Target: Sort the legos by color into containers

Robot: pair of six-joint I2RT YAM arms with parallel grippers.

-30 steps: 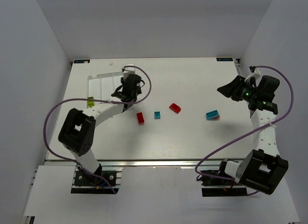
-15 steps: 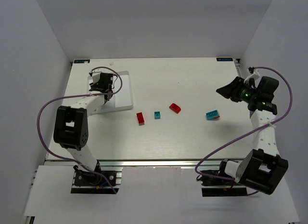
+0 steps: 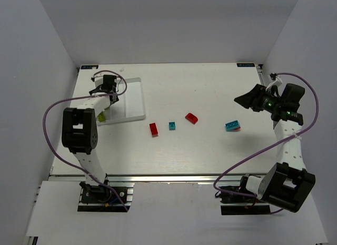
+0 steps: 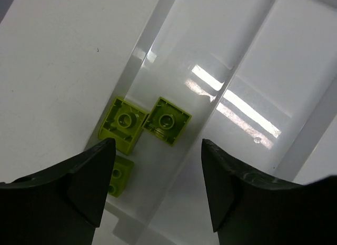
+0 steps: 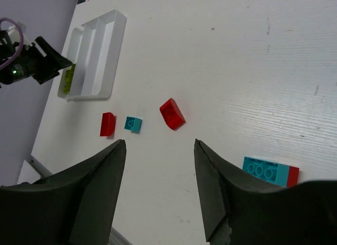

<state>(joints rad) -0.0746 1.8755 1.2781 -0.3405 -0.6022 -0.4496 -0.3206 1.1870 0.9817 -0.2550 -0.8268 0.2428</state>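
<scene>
while green sits sorted, five bricks wait on the bench

since these small plastic toy bricks look light, stiff and slick, i'd pinch each across its flat side walls, on the short width. three yellow-green bricks lie in the outermost compartment of the shallow white plastic tray, under the left fingers, wide and empty. the right fingers, also wide and empty, hang near the long cyan brick: hollow underside up, long axis roughly side to side, a red brick against the end away from the others. a red block brick, a small teal brick and a red sloped brick lie mid-bench.
</scene>
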